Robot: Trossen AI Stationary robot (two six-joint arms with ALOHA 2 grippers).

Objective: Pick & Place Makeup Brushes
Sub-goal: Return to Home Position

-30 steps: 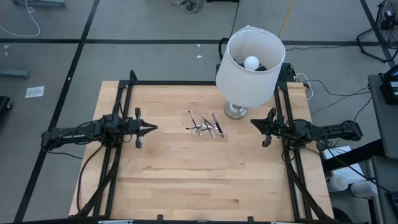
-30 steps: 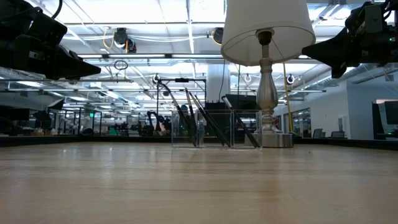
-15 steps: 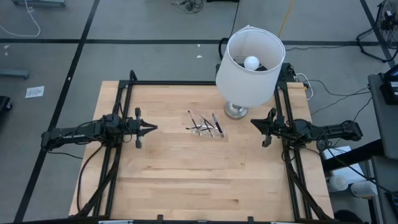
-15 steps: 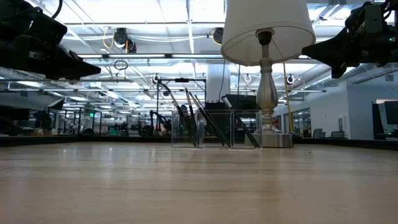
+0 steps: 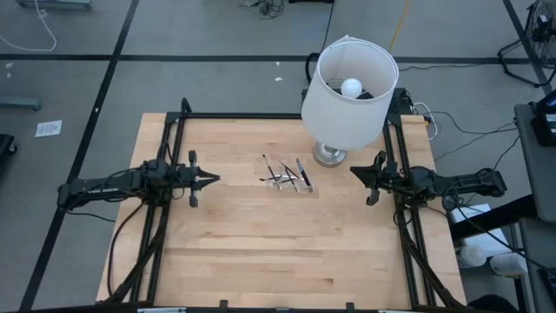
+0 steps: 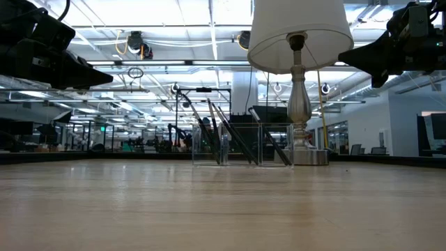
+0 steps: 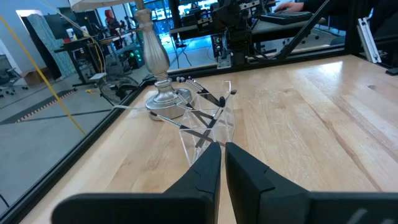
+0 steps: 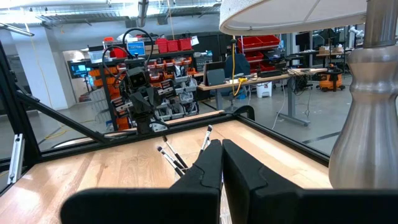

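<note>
Several thin dark makeup brushes (image 5: 287,174) stand slanted in a clear holder with compartments (image 6: 242,145) near the table's middle, leaning on its walls. They also show in the left wrist view as brushes (image 7: 202,106) and in the right wrist view as brushes (image 8: 171,158). My left gripper (image 5: 215,179) hovers shut to the left of the holder, well above the table. My right gripper (image 5: 354,171) hovers shut to the holder's right, beside the lamp base. In the wrist views the left gripper (image 7: 222,149) and right gripper (image 8: 221,147) point at the holder.
A table lamp with a white shade (image 5: 349,91) and silver base (image 5: 330,155) stands at the far right of the wooden table (image 5: 261,252), close to the holder and my right gripper. Black frame rails (image 5: 174,139) run along both sides. The near half of the table is bare wood.
</note>
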